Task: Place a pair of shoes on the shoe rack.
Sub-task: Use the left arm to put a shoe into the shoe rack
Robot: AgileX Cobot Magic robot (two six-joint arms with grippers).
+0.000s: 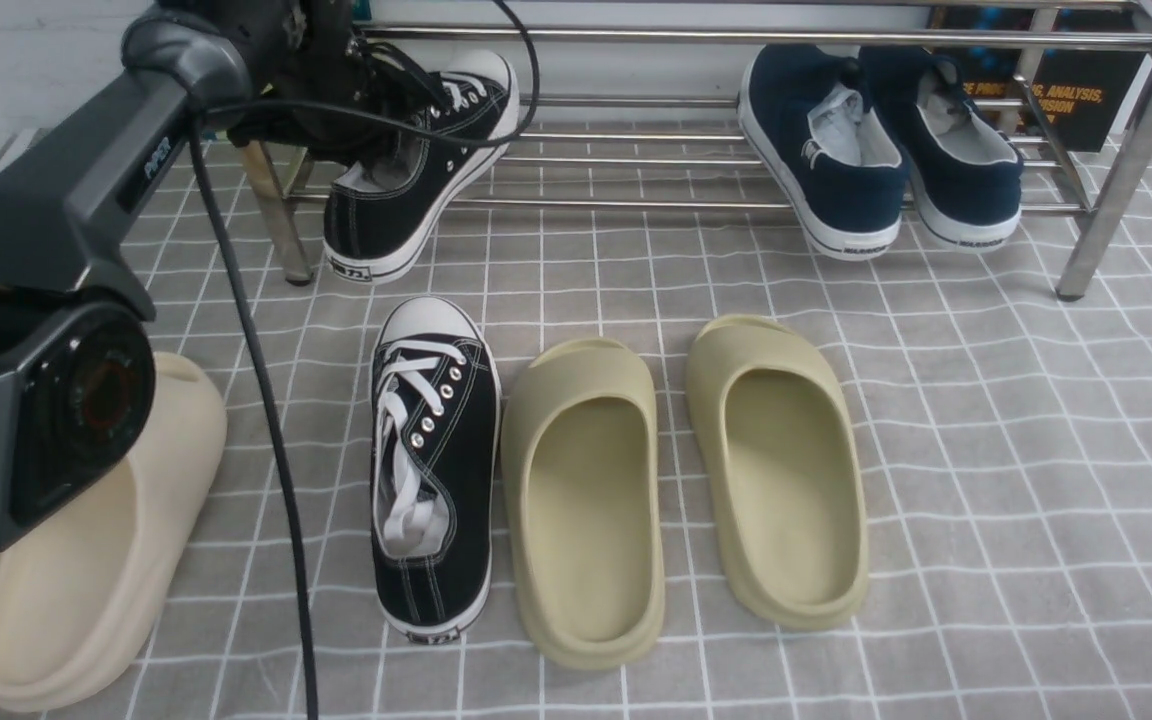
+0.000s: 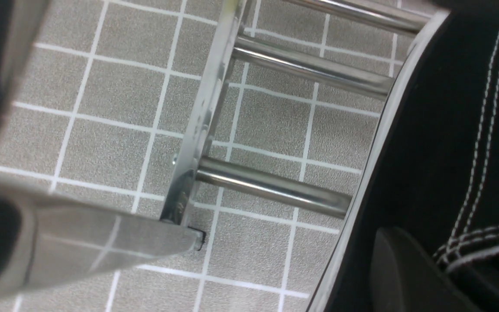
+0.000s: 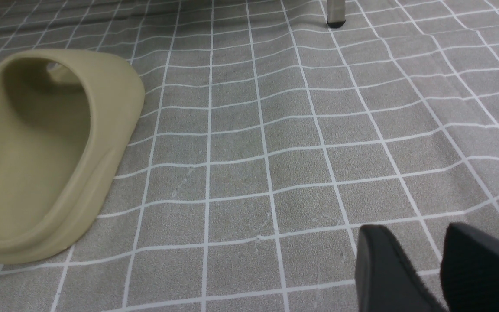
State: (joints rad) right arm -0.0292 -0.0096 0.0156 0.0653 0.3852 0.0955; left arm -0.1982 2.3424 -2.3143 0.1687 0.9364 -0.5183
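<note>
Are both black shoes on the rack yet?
Not yet, about halfway. One black sneaker lies on the shoe rack bars at its left end, heel hanging over the front bar, with the left pincer at it; the grip itself is hidden. The other black sneaker sits on the floor beside the olive slides. The right pincer hangs over bare floor, holding nothing.

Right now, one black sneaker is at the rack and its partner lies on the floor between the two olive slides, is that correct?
Not quite: the front view shows the floor sneaker left of both olive slides, not between them. The other sneaker is at the rack.
</note>
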